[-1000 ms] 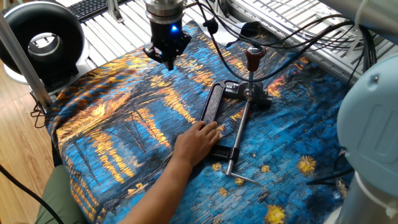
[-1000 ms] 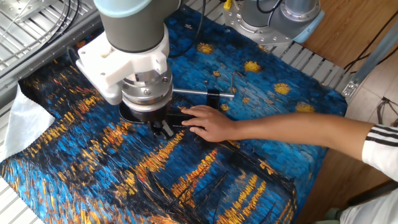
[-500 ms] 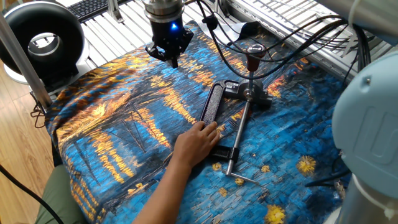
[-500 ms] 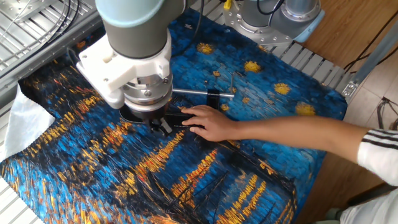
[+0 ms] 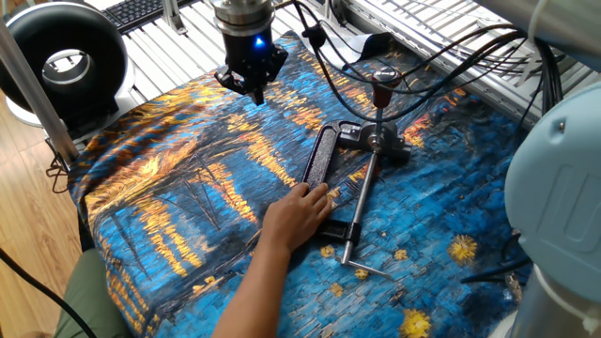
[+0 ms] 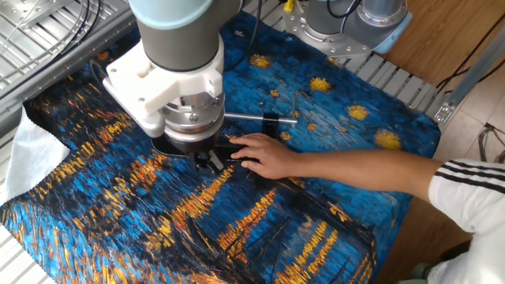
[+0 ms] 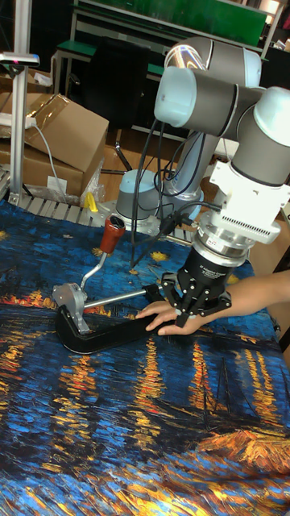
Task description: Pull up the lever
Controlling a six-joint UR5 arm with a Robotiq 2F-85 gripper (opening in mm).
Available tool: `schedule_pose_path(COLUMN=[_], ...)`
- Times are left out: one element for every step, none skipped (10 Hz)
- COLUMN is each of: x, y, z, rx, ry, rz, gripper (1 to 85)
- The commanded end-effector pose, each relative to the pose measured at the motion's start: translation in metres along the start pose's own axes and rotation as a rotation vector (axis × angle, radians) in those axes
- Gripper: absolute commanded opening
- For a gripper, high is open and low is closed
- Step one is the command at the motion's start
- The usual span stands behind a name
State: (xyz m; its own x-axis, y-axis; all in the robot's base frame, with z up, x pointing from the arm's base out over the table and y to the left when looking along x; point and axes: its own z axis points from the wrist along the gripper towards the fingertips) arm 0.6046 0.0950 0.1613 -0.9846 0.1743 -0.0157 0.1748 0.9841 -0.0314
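Note:
The lever [image 5: 381, 97] is a thin silver arm with a dark red sleeve on top. It rises from a round silver hub [image 5: 374, 141] at the end of the black clamp frame [image 5: 322, 158]. The tall fixed view shows the lever [image 7: 105, 245] leaning up and to the right from the hub [image 7: 68, 298]. My gripper [image 5: 256, 91] hangs shut and empty above the cloth, well to the left of the lever and apart from it. In the other fixed view my gripper [image 6: 207, 162] and wrist hide the lever.
A person's hand [image 5: 298, 212] presses on the clamp frame's near end, close beside my gripper [image 7: 196, 311]. The long screw rod [image 5: 361, 202] lies along the painted blue and orange cloth [image 5: 188, 188]. A black fan [image 5: 61, 61] stands at the left, and cables [image 5: 441, 47] run behind.
My gripper has drifted only slightly over the cloth. The lever, the clamp and the hand have stayed where they were.

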Motion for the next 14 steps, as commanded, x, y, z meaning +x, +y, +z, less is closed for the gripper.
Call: schedule_pose_path(x=[-0.003,0.0,-0.001,-0.007,-0.016,-0.018,-0.014,-0.008,-0.003,-0.003,-0.003,-0.003,-0.004,-0.004], y=[0.028,0.021,0.017,0.015,0.022,0.021,0.018,0.017,0.014,0.011,0.008,0.008,0.006,0.006], z=[0.0,-0.003,-0.004,-0.004,-0.005,-0.006,-0.006,-0.004,-0.001,0.0,0.0,0.001,0.003,0.004], rx=[-0.095,-0.077,-0.067,-0.061,-0.092,-0.094,-0.085,-0.083,-0.075,-0.075,-0.074,-0.073,-0.069,-0.067], ry=[0.006,0.003,-0.004,-0.027,-0.06,-0.069,-0.053,-0.028,-0.001,-0.001,-0.002,-0.002,-0.002,-0.001], rz=[0.09,0.081,0.073,0.061,0.067,0.071,0.084,0.103,0.121,0.113,0.096,0.088,0.078,0.075], gripper=[1.0,1.0,1.0,1.0,1.0,1.0,1.0,1.0,1.0,1.0,1.0,1.0,1.0,1.0])
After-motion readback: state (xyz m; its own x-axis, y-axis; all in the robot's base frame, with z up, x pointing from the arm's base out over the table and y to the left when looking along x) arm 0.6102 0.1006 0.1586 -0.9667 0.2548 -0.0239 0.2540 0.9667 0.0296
